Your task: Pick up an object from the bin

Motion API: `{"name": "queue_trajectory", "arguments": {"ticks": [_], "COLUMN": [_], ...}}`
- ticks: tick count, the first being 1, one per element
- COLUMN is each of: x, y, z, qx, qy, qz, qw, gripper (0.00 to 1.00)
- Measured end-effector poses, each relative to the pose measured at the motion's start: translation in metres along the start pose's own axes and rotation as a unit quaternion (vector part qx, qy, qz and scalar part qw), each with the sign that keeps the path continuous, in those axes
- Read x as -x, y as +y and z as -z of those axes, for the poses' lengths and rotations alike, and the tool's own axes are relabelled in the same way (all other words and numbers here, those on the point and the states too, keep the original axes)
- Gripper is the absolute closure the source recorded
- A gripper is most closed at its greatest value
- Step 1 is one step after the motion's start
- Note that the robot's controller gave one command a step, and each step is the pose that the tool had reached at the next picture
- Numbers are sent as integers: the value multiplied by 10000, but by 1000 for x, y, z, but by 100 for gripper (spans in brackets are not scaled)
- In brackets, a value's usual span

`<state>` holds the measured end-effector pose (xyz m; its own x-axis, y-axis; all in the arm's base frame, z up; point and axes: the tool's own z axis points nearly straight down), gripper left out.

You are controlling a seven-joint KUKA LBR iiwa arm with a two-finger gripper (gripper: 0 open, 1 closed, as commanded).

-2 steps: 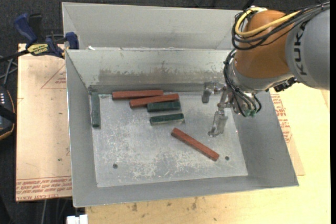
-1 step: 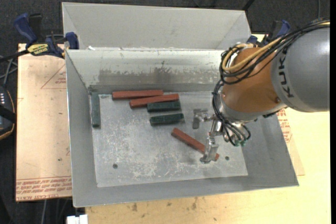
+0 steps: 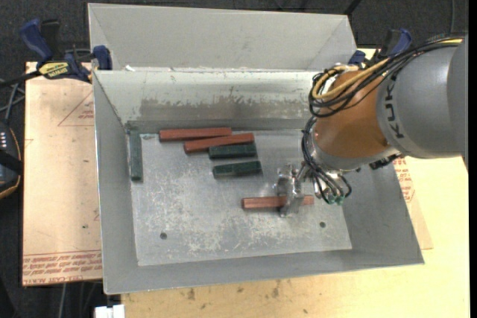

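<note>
My gripper [image 3: 286, 197] is down at the bin floor in the right half, standing open. Its fingers straddle a reddish-brown bar [image 3: 259, 202] that lies flat and runs left to right; one finger is on the far side and one on the near side, toward the bar's right end. The short end of the bar right of the fingers is partly hidden by the gripper body. A dark green block [image 3: 237, 169] lies just up and left of the gripper, and a second dark green block [image 3: 232, 152] lies behind that one.
Two more reddish-brown bars [image 3: 195, 134] [image 3: 220, 142] lie side by side near the back wall. A grey-green bar [image 3: 135, 156] lies along the left wall. The arm's orange cover and cables hang over the bin's right side.
</note>
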<state>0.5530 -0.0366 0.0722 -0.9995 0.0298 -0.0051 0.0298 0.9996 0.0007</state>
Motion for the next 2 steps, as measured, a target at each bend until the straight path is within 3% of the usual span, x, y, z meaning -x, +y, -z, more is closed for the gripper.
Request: {"name": "queue_trajectory", "arguments": {"ticks": [1, 2], "x": [0, 6], "y": [0, -7], "z": [0, 181], "qx": [0, -2], "qy": [0, -34], "qz": [1, -252], "qw": [10000, 9997], "gripper": [100, 100]}}
